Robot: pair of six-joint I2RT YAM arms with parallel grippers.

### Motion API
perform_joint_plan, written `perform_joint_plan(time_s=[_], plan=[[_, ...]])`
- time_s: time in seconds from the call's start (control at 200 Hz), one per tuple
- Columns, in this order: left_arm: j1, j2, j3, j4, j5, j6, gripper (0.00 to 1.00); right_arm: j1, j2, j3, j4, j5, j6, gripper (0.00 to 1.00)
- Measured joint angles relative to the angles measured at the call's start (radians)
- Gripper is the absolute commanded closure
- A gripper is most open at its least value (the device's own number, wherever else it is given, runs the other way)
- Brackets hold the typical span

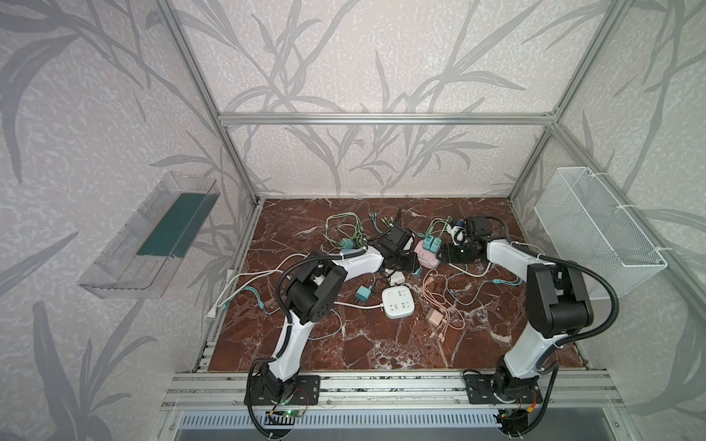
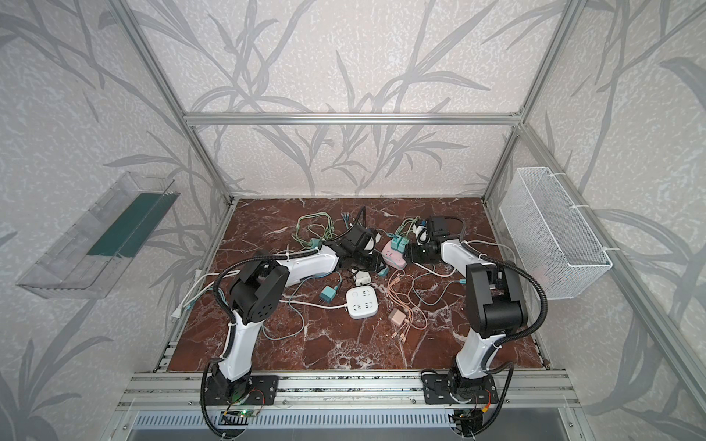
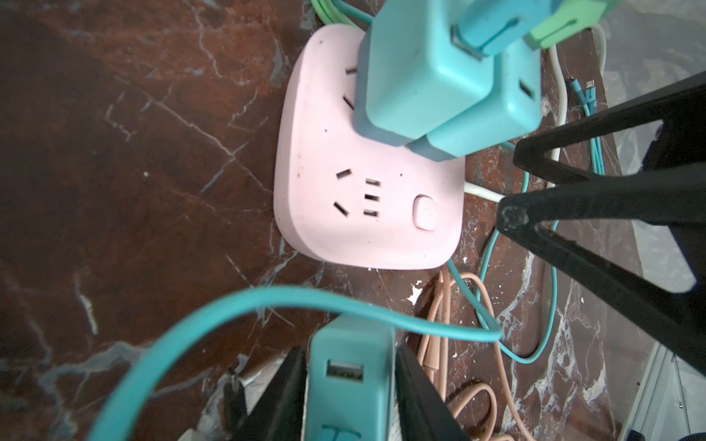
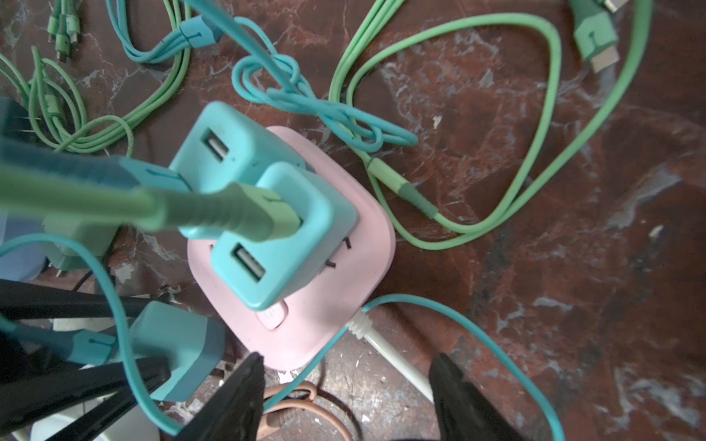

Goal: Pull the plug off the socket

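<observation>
— Left claw [image 3: 350,347]?
— Plug [image 3: 351,382] between its fingers, out of the socket [image 3: 344,229], just beside it. Tight or slack, I cannot tell.
— Right claw [image 4: 348,359]?
— Spread, empty, at the socket's edge. Two other plugs [image 3: 420,88] sit in it.

Marble table [image 1: 382,351] carrying sockets and loose chargers.
A pink socket [image 1: 427,255] is sitting toward the back, with a white socket [image 1: 398,302], teal plug [image 1: 362,294] and beige charger [image 1: 433,316] lying mid-table.

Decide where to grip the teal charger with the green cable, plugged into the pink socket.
Probably its flat side walls, from above: the charger stands upright on the socket, the other charger crowds one face, and the cable leaves its top.
</observation>
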Motion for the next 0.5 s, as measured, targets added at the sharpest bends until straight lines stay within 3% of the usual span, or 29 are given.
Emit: perform_joint_plan(time_s=[0.5], plan=[[0.040, -0.056, -0.008, -0.074, -0.053, 0.054, 0.48, 0.000, -0.021, 0.000, 0.086, 0.014, -0.323, 0.30]])
